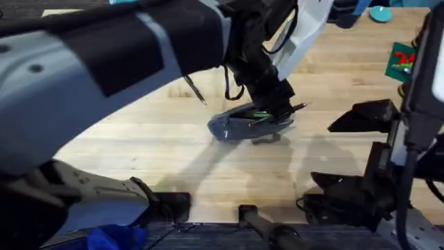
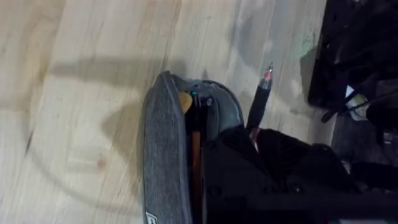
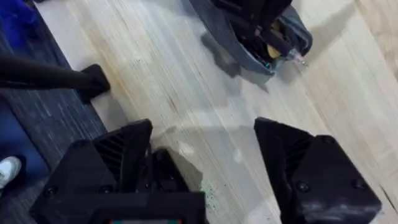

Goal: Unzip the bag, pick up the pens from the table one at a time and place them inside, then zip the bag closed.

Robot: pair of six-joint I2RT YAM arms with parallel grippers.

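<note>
The grey-blue bag lies mid-table with its zipper open; in the left wrist view the bag shows an orange-brown stick inside. My left gripper is down at the bag's right end, shut on a dark pen whose tip pokes out past the bag's end. A second thin pen lies on the table to the bag's upper left. My right gripper rests open near the front right, well apart from the bag; its fingers hold nothing.
A green and red packet and a teal object sit at the far right rear. The left arm's bulk covers the table's left rear. A blue object lies below the front edge.
</note>
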